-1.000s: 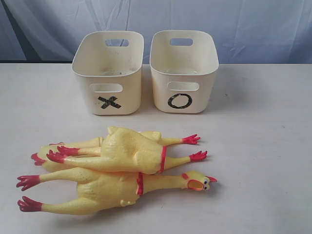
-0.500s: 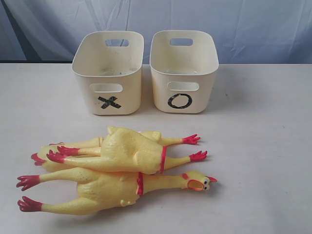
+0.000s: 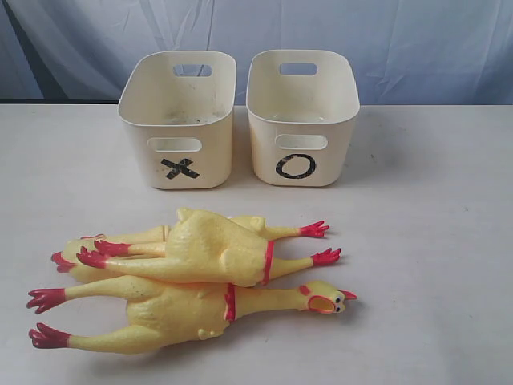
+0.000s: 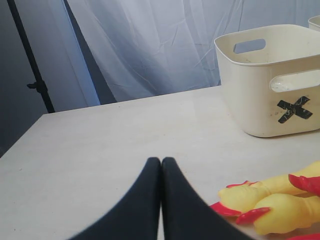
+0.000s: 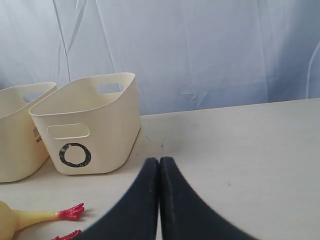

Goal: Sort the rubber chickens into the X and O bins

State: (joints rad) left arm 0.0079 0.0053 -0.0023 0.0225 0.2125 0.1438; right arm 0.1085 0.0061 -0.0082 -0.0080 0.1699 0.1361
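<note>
Yellow rubber chickens (image 3: 192, 273) lie overlapped low in the frame, so lifting one may drag another. Left claw (image 4: 161, 161) and right claw (image 5: 159, 161) sit pressed together, empty.

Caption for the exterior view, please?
Three rubber chickens piled on the table before the X bin and O bin.

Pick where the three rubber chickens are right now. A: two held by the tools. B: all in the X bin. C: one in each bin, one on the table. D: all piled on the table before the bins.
D: the rubber chickens lie heaped on the table, with no chicken in the X bin or the O bin.
</note>
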